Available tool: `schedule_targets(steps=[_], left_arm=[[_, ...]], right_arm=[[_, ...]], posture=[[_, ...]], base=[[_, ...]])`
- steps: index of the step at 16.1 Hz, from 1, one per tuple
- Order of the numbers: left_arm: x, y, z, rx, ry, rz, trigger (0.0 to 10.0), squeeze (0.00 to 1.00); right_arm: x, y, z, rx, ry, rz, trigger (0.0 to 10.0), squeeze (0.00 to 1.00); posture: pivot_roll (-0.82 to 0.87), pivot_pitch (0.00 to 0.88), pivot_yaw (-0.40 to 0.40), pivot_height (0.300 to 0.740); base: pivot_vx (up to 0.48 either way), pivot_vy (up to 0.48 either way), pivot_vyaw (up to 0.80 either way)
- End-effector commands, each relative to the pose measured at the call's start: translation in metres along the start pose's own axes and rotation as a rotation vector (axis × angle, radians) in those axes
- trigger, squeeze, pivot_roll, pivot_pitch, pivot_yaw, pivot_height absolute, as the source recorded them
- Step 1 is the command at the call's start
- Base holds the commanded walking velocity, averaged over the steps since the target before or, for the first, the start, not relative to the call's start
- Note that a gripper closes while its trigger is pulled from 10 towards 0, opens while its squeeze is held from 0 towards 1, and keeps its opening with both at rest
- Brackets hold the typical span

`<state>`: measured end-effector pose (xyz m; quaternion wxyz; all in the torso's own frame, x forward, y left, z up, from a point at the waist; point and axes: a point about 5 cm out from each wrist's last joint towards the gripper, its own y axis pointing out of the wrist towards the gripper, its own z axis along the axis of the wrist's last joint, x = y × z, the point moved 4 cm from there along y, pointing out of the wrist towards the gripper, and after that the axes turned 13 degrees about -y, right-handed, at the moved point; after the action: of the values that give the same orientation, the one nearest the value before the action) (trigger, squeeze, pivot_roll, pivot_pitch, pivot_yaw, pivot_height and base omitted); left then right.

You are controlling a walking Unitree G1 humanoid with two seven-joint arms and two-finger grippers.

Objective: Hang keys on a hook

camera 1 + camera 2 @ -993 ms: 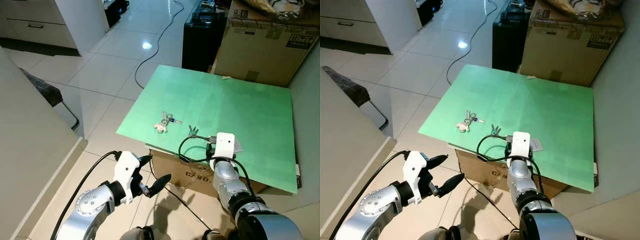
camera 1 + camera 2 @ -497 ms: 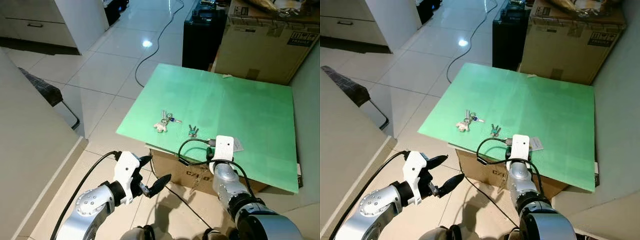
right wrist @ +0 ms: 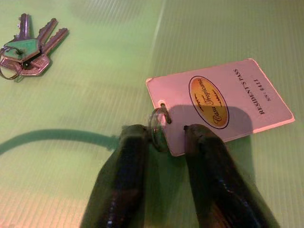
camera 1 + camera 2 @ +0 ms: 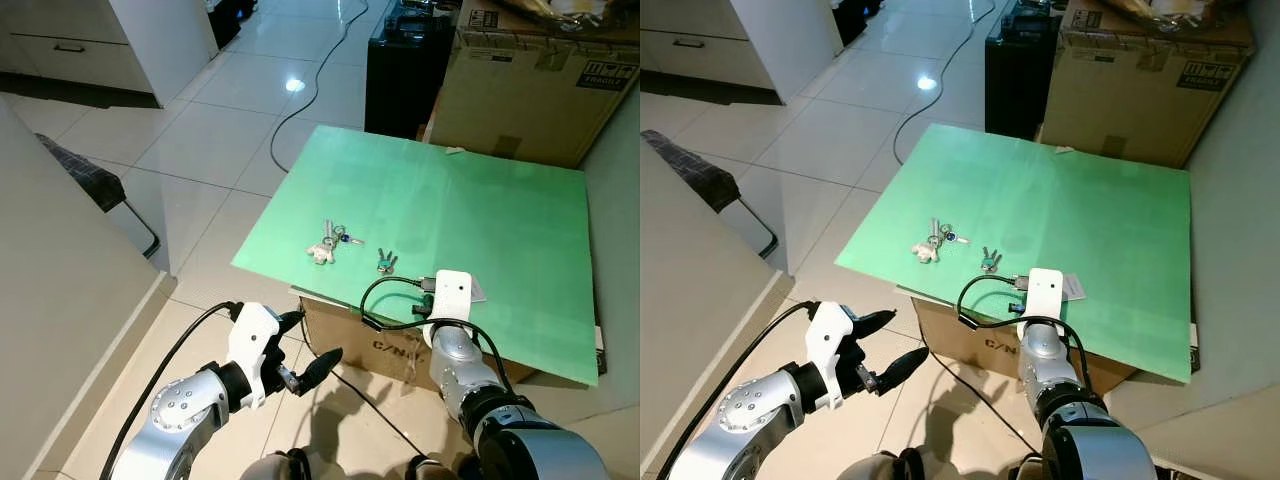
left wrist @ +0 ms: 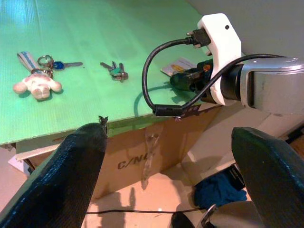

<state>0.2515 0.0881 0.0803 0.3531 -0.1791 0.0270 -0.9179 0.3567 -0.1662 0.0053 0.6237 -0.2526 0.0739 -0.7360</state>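
- A flat green corrugated plastic sheet [image 4: 470, 215], laid over a brown cardboard box [image 4: 385, 345], serves as the table; no hook can be made out, so the hanging is judged to be wholly ahead.
- The left pincer [image 4: 305, 345] is held wide open and empty, off the table's near edge above the floor.
- The right pincer [image 3: 164, 142] is lowered onto the table, its fingers narrowly parted around the metal ring of a pink rectangular resident card [image 3: 221, 102]; a closed grip is not yet seen.
- A bunch with a white plush figure [image 4: 327, 243] and a small green-capped key set [image 4: 385, 263] lie untouched nearby.
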Motion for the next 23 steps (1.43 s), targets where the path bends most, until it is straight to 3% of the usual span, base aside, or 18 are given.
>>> schedule_targets(steps=[1, 12, 16, 17, 20, 21, 22, 23], left_arm=[[-0.001, -0.003, 0.002, 0.001, 0.003, 0.002, 10.0, 0.00], [-0.001, 0.002, 0.002, 0.005, -0.009, 0.002, 10.0, 0.00], [-0.008, 0.017, 0.012, 0.055, -0.021, 0.016, 10.0, 0.00], [-0.015, 0.021, 0.019, 0.085, -0.039, 0.038, 10.0, 0.00], [-0.024, 0.027, 0.027, 0.131, -0.071, 0.073, 10.0, 0.00], [-0.029, 0.030, 0.031, 0.153, -0.085, 0.096, 10.0, 0.00], [-0.042, 0.031, 0.042, 0.198, -0.082, 0.181, 10.0, 0.00], [-0.047, 0.029, 0.045, 0.213, -0.078, 0.211, 10.0, 0.00]], right_arm=[[-0.004, -0.002, -0.010, -0.029, -0.009, 0.015, 0.0, 0.00], [-0.009, -0.001, 0.003, 0.012, 0.003, 0.051, 0.0, 0.00], [-0.018, -0.002, 0.049, 0.222, -0.057, 0.085, 0.0, 0.00], [-0.014, -0.004, 0.061, 0.306, -0.081, 0.078, 0.0, 0.00], [-0.004, -0.010, 0.076, 0.409, -0.083, 0.062, 0.0, 0.00], [0.000, -0.015, 0.083, 0.454, -0.089, 0.057, 0.0, 0.00], [0.004, -0.031, 0.100, 0.563, -0.106, 0.063, 0.0, 0.00], [0.005, -0.039, 0.105, 0.598, -0.111, 0.070, 0.0, 0.00]], posture=[[0.09, 0.210, 0.143, 0.740], [0.08, 0.193, 0.135, 0.740], [0.05, 0.125, 0.109, 0.740], [0.03, 0.088, 0.096, 0.740], [0.01, 0.037, 0.076, 0.740], [0.00, 0.012, 0.068, 0.740], [-0.03, 0.000, 0.068, 0.740], [-0.03, 0.000, 0.068, 0.740]], base=[[0.000, 0.000, 0.00], [0.000, 0.000, 0.00], [0.000, 0.000, 0.00], [0.000, 0.000, 0.00], [0.000, 0.000, 0.00], [0.000, 0.000, 0.00], [0.000, 0.000, 0.00], [0.000, 0.000, 0.00]])
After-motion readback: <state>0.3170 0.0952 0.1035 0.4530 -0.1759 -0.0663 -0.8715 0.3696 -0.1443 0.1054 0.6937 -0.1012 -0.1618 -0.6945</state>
